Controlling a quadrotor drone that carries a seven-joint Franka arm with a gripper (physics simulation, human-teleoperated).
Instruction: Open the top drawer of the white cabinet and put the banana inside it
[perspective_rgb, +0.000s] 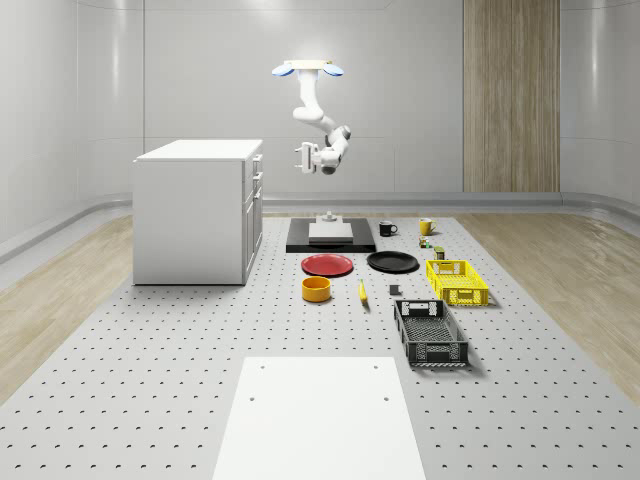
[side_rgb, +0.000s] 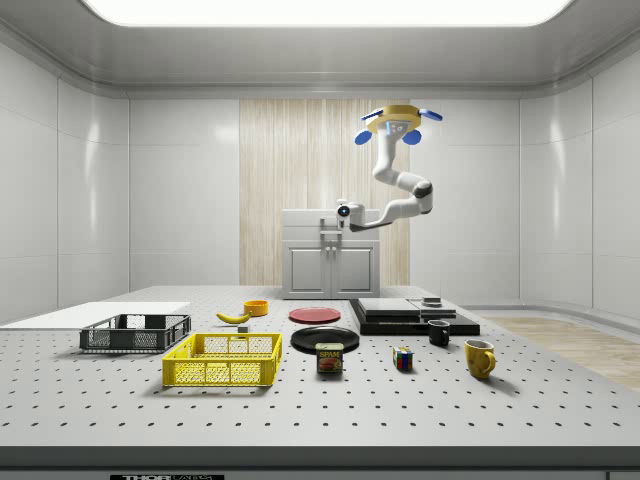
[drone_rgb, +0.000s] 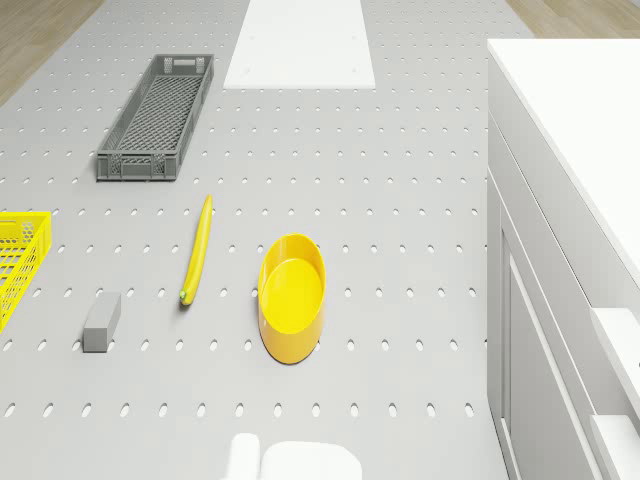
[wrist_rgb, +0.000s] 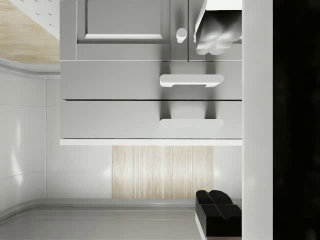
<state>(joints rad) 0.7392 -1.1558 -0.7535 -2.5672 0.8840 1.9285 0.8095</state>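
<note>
White cabinet (perspective_rgb: 195, 215) facing gripper (perspective_rgb: 303, 158)

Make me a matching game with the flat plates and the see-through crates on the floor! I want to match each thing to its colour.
Things:
1. round plate nearest the white cabinet
2. round plate beside it
3. slatted plastic crate by the mug
4. slatted plastic crate nearest the white mat

Colours:
A. yellow
B. dark grey
C. red
D. black

Pairs: 1-C, 2-D, 3-A, 4-B
</note>
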